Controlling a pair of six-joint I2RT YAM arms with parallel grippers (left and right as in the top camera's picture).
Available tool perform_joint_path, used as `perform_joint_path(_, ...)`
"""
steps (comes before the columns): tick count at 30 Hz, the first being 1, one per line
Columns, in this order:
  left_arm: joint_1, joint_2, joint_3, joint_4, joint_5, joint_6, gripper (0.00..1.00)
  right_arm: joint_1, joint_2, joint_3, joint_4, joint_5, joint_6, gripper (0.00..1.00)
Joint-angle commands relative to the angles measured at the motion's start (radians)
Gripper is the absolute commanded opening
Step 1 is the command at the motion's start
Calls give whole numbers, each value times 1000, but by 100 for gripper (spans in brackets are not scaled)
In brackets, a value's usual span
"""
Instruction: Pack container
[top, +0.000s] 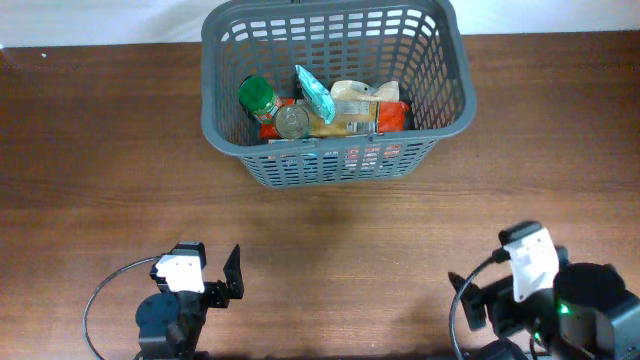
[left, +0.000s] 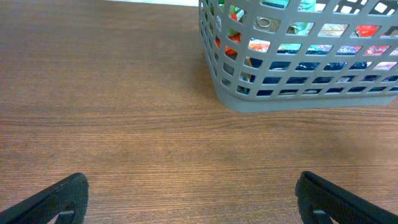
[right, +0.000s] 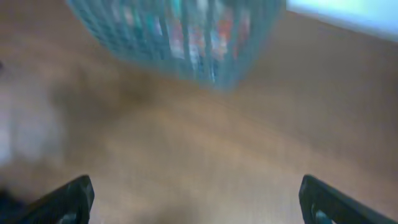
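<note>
The container (top: 330, 165) is a large dark-grey lattice basket at the far middle of the wooden table. It holds several items: a green-lidded jar (top: 256, 96), a round tin (top: 291, 121), a teal packet (top: 314, 92), a tan bag (top: 352, 104) and a red packet (top: 392, 116). It also shows in the left wrist view (left: 292, 99) and, blurred, in the right wrist view (right: 180, 37). My left gripper (left: 193, 202) is open and empty at the near left. My right gripper (right: 196, 199) is open and empty at the near right. Both are far from the basket.
A white wall or surface edge (top: 100, 20) runs beyond the table's far side. Black cables (top: 95, 300) loop by each arm base at the near edge, by the left arm and by the right arm (top: 455, 310).
</note>
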Motion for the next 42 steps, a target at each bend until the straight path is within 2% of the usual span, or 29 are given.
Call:
perform_joint_path(1, 1, -10, -11, 2, 18, -5, 99, 25, -48, -125, 176, 17, -75, 99)
perform_joint_path(6, 1, -10, -11, 2, 18, -5, 99, 24, -167, -428, 460, 24, -76, 99)
perform_joint_path(11, 1, -10, -11, 2, 18, -5, 99, 24, -298, -717, 661, 24, -76, 99)
perform_joint_path(18, 1, -10, -11, 2, 18, -5, 99, 23, -495, -985, 772, 28, -76, 99)
perform_joint_path(24, 1, -10, -11, 2, 18, -5, 99, -21, -590, -1028, 772, 58, -73, 99)
perform_joint_path(42, 1, -10, -11, 2, 18, -5, 99, -49, -594, -1028, 772, 61, -73, 99)
